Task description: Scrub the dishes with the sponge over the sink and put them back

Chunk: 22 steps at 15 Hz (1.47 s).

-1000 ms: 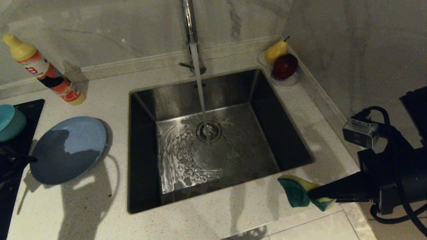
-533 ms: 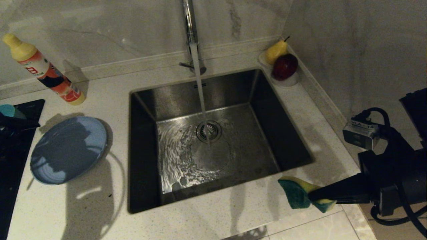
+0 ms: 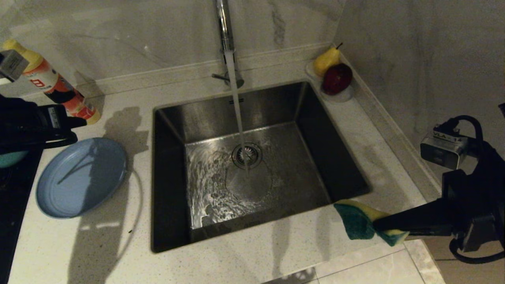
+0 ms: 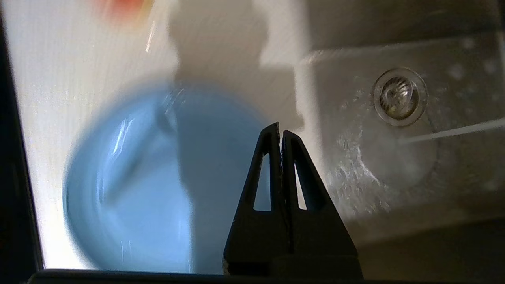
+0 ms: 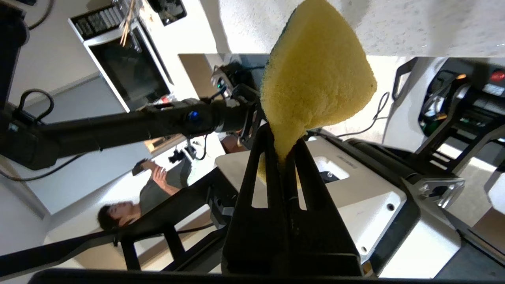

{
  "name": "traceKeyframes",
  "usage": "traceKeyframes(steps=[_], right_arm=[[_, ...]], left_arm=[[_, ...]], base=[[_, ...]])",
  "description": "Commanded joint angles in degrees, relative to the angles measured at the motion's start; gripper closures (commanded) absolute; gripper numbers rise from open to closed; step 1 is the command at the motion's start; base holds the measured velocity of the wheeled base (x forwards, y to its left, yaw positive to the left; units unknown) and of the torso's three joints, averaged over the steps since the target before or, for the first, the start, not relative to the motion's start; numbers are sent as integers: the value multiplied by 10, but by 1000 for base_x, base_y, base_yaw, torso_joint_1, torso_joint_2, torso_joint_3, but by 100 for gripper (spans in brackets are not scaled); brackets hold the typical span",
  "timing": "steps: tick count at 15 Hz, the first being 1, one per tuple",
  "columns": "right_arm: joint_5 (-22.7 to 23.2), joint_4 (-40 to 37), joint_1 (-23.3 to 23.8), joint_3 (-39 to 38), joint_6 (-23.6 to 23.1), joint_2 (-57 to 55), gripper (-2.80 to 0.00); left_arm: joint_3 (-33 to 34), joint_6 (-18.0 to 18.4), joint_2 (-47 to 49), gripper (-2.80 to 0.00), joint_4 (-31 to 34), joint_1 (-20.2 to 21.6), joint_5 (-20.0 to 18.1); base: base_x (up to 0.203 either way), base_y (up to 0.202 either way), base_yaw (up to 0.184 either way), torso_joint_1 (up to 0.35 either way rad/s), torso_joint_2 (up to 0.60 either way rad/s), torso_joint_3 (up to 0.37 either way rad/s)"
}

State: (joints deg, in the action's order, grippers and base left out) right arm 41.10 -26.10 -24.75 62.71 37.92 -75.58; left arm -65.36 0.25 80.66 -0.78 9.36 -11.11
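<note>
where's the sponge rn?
Head view: the sponge is pinched in the right gripper, held off the front-right corner of the sink, above the counter edge.

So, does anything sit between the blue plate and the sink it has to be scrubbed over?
Nothing visible does. The blue plate lies flat on the counter left of the sink, with only bare counter between them. The bottle stands farther back, off that path.
</note>
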Motion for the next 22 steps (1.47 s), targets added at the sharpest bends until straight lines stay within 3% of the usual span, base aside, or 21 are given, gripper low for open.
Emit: traceKeyframes(steps=[1,5,8,9,12,15,22], right_arm=[[-7,-3,7,-4,1,9,0],[-12,-6,19,-11,1,25,0],[-12,-8,28,-23,1,42,0],[-12,-6,28,-31,1,48,0],[-12,-4,29,-36,1,46,0],[-13,-2,29,-48,0,44,0],[-13,-2,29,-52,0,48,0]], left_arm=[[30,11,-46,0,-64,-53,5],[105,10,-198,0,-83,-136,5],[182,8,-327,0,-80,-157,8],[199,9,-368,0,-70,-155,21],[236,7,-458,0,-33,-123,116],[289,-21,-539,0,-23,-102,172],[504,-30,-704,0,-24,-97,199]], base=[[0,0,0,0,0,0],[0,0,0,0,0,0],[0,0,0,0,0,0],[0,0,0,0,0,0],[0,0,0,0,0,0],[0,0,0,0,0,0],[0,0,0,0,0,0]])
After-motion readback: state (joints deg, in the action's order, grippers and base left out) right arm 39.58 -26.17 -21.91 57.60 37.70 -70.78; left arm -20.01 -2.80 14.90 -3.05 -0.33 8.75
